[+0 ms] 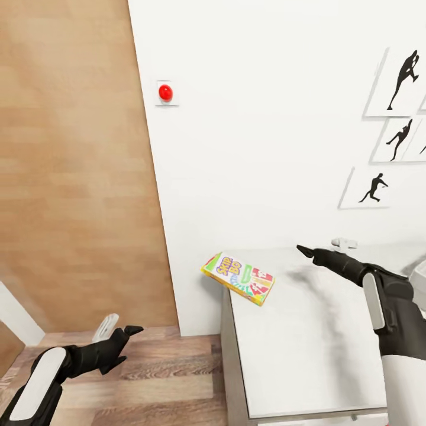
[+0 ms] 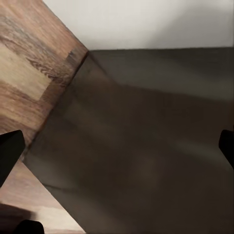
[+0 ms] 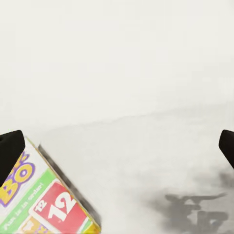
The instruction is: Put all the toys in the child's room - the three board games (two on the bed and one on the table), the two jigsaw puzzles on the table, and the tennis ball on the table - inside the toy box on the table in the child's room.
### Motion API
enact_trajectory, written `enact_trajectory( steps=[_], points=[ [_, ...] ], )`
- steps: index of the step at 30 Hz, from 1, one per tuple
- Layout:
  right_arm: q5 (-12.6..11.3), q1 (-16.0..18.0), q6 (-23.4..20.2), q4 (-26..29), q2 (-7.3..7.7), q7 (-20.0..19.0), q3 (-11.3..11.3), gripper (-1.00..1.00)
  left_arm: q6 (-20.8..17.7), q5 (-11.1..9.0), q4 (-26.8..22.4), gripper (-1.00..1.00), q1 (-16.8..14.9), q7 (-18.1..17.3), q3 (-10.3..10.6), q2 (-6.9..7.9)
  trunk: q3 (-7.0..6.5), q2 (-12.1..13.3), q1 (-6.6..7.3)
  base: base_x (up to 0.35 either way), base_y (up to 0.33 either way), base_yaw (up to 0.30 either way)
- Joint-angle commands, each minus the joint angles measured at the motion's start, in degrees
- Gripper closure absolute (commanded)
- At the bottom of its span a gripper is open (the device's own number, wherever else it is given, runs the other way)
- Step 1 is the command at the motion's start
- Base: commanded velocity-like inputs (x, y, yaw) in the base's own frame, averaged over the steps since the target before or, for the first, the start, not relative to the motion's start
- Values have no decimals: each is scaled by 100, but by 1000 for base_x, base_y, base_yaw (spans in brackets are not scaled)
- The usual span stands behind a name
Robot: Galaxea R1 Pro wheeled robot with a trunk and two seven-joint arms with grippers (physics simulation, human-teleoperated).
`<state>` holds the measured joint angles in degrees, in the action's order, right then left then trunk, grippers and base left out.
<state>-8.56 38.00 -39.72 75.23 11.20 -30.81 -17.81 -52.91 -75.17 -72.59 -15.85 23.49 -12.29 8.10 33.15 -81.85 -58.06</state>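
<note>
On the corner of the smooth white surface (image 1: 296, 349) lies the Skip-Bo board game (image 1: 238, 278), a flat rectangular box, glossy yellow with green and red panels, one end jutting over the edge beside the plain white wall (image 1: 266, 118). The right gripper (image 1: 307, 251) hovers above the matte surface, black fingers spread wide, nothing between them. Down low, the left gripper (image 1: 121, 337) hangs over grained wooden floor (image 1: 165, 378), fingers parted and empty too. A round red button (image 1: 165, 92) sits on the wall.
</note>
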Motion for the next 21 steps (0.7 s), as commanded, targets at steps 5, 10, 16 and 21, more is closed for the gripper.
enact_trajectory(
  steps=[5,10,16,21],
  points=[
    [-74,-471,-176,1223,-10,16,-42,-100,-25,-75,5,-100,-10,44,25,23,-1,-3,-1,27,330,-40],
    [-88,-714,-349,1597,-5,20,-60,-100,-28,-61,63,-100,-100,22,36,37,-12,-3,-1,6,339,-200],
    [-92,-788,-410,1710,-4,22,-66,-100,6,-52,217,-100,-463,-51,309,-1,-15,-3,-1,1,259,-273],
    [-95,-799,-426,1727,-4,17,-50,-100,640,-41,261,-100,-779,-74,789,-205,-15,-3,-1,0,61,-289]
  ],
)
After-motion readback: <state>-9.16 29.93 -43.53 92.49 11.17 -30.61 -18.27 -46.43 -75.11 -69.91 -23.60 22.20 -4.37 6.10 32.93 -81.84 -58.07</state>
